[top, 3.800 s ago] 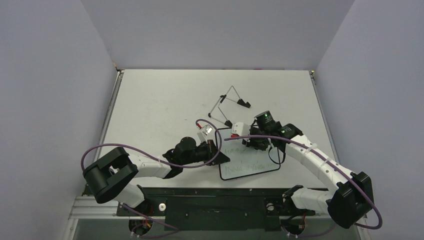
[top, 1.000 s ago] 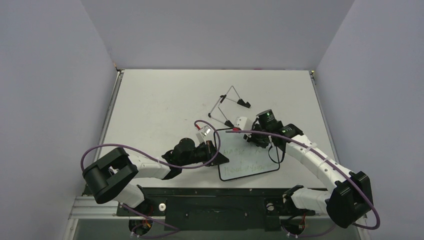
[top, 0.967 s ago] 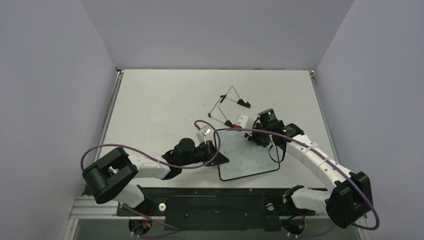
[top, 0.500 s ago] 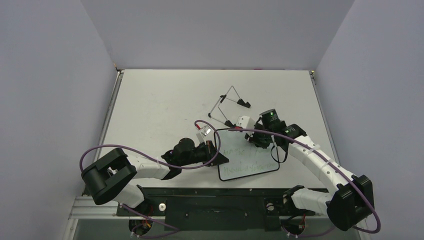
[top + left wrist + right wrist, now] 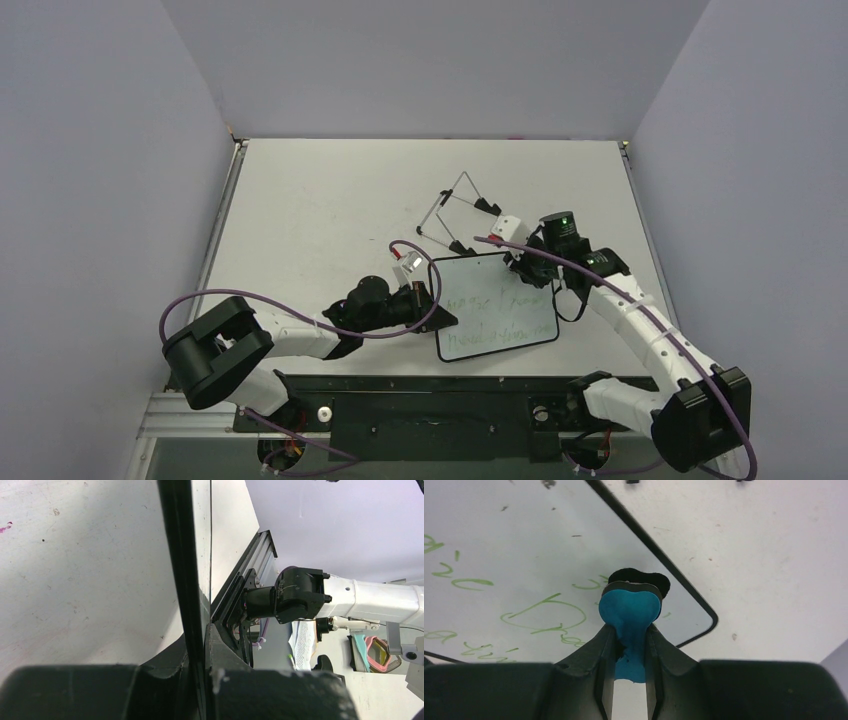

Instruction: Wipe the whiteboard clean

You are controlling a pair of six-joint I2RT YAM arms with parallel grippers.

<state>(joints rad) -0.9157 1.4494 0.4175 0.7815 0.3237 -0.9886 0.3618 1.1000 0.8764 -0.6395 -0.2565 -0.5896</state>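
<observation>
Toward the near middle of the pale grey table (image 5: 320, 200): small white rectangular whiteboard with thin black frame (image 5: 495, 305), green handwritten lines (image 5: 544, 612) across most of its face. Looks flat, possibly a touch tilted; hard to judge from above. Hold the left gripper (image 5: 197, 650) pinched firmly on the board's left edge, as now, to steady it. Work with the right gripper (image 5: 630, 630), squeezed onto a small blue-and-black eraser block (image 5: 630, 607), black pad near the board's far right corner. Sweep across the writing in overlapping passes, with the pad flat and pressure even. Avoid overshooting the frame toward the thin wire easel stand (image 5: 455, 205) just beyond.
</observation>
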